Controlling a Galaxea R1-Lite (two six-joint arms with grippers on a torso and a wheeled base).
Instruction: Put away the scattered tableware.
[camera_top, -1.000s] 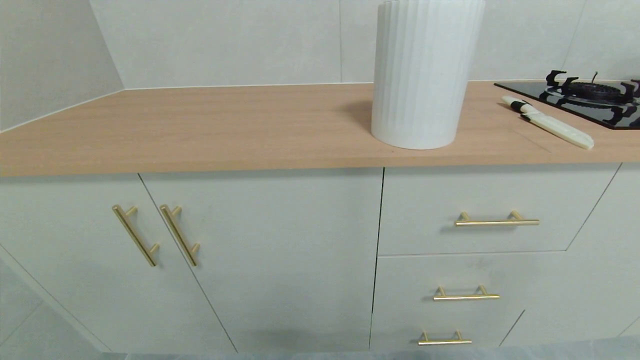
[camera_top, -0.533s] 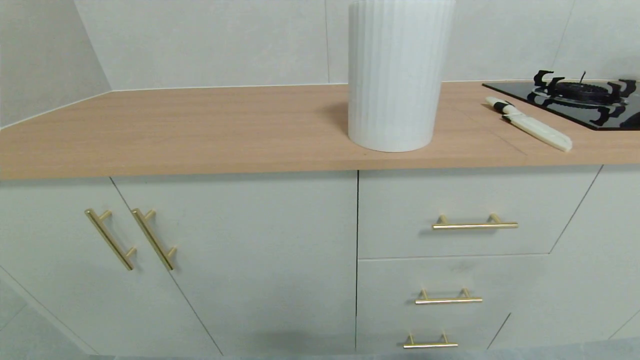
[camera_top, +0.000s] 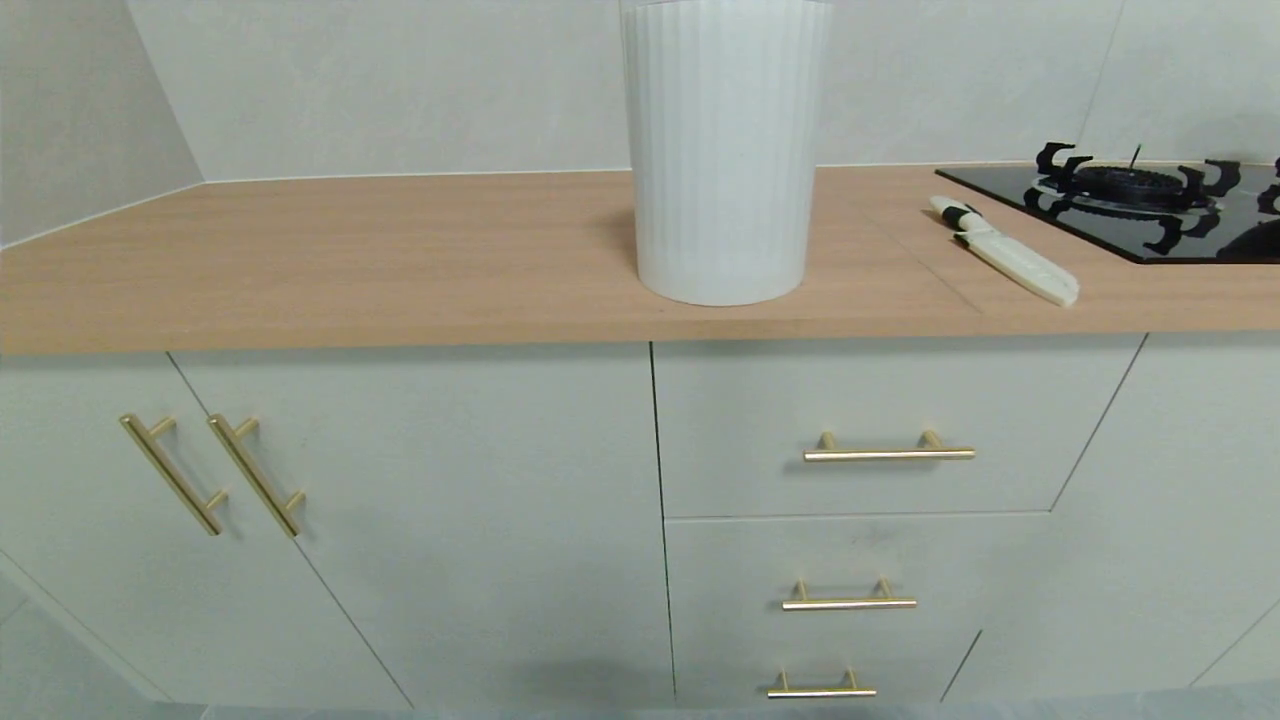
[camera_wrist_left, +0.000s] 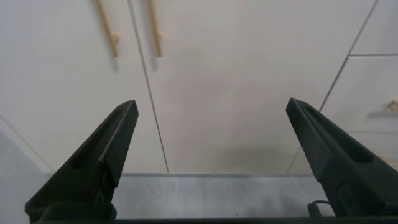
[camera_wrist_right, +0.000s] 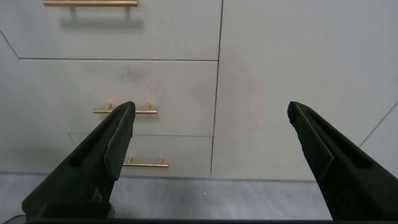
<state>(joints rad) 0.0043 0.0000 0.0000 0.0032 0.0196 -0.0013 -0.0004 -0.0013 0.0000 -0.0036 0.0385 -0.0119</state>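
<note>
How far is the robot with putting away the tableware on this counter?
Nothing looks done yet: the knife lies on the counter between the white ribbed container and the stove. Nothing is in hand: the left gripper and right gripper hang low before the cabinet fronts, jaws open and empty. Left to do: grasp the knife and store it, probably in the container.

A kitchen is indicated by the gas hob (camera_top: 1130, 190) set into the wooden countertop (camera_top: 350, 260) above handled cabinet drawers (camera_top: 740, 430).
</note>
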